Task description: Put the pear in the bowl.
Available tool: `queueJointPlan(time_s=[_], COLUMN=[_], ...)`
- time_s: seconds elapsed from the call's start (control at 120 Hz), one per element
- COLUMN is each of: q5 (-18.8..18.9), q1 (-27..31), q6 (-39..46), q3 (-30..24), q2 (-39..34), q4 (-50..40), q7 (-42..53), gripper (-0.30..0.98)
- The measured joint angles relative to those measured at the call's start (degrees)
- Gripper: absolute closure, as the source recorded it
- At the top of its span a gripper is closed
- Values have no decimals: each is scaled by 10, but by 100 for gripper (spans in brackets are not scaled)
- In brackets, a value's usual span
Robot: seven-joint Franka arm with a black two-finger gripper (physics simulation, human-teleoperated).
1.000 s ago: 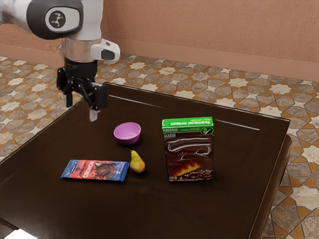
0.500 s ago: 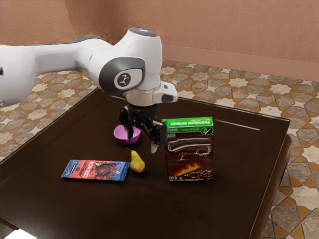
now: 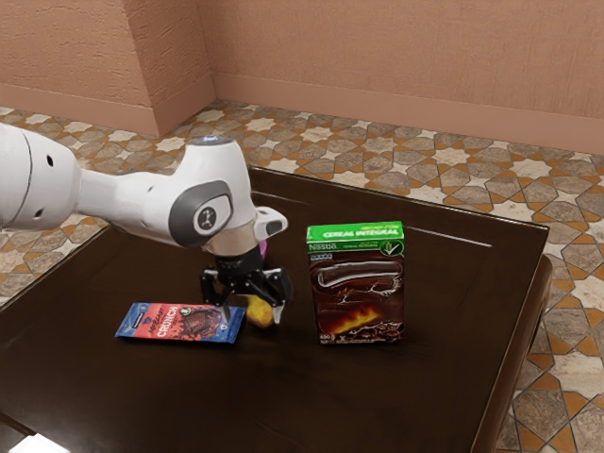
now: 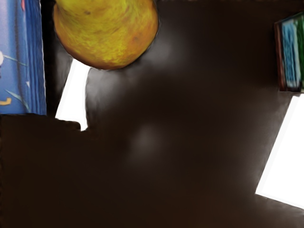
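The black gripper [image 3: 251, 315] is low over the table at the pear, open, its fingertips wide apart. Between and just behind them shows the yellow pear [image 3: 260, 311], partly hidden by the gripper; I cannot tell whether a finger touches it. In the wrist view the rounded end of the pear [image 4: 109, 35] lies on the dark table beside the blue wrapper. Most of the bowl is hidden behind the hand; a thin pink sliver of the bowl [image 3: 263, 248] peeks out there.
The chocolate bar [image 3: 179, 322] lies close beside the pear, near one finger. A cereal box [image 3: 357, 288] stands upright toward the exterior view's right. In the wrist view are the bar's blue wrapper [image 4: 21, 61] and a corner of the box [image 4: 290, 54].
My arm has swung in from the exterior view's left, then come down to the pear, now covering most of the bowl. Pear, bar and box have not visibly moved.
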Motion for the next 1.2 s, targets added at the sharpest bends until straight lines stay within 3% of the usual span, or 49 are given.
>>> queueJointPlan(time_s=[0.333,0.567,0.883,1.033,1.2], q5=[61,57,40,35,39], q1=[-4,-4,-3,-4,-4], q6=[179,256,293,300,302], q3=[19,19,32,32,33], q2=[71,96,116,124,119], q4=[0,-7,-15,-14,-10], q7=[32,51,68,73,74], gripper=[0,0,1,27,46])
